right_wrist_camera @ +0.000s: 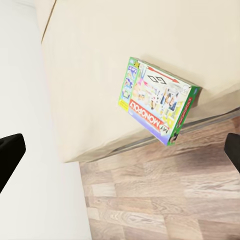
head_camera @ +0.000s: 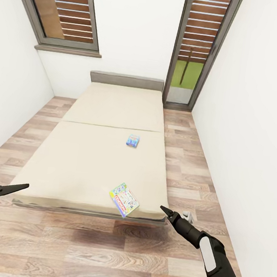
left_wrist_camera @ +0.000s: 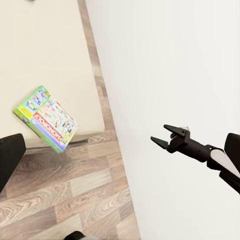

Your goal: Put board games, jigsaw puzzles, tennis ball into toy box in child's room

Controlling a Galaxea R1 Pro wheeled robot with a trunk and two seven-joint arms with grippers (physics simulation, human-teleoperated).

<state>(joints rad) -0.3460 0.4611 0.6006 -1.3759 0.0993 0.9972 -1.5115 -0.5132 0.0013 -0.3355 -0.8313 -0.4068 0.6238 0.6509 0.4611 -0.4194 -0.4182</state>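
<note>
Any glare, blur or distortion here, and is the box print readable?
Head view: flat even light, wide-angle bending at the walls, Monopoly box print too small to read. Right wrist view: lettering sharp on that box. Left wrist view: soft, right gripper crisp against a washed-out wall.

Plain beige bed [head_camera: 88, 158] with grey headboard [head_camera: 127, 80]; a Monopoly box [head_camera: 124, 199], green-edged with a purple band and red lettering; a small box [head_camera: 133, 141], seemingly blue; brown wood-plank floor [head_camera: 97, 255]

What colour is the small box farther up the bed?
Mostly blue, best seen from the head view.
</note>
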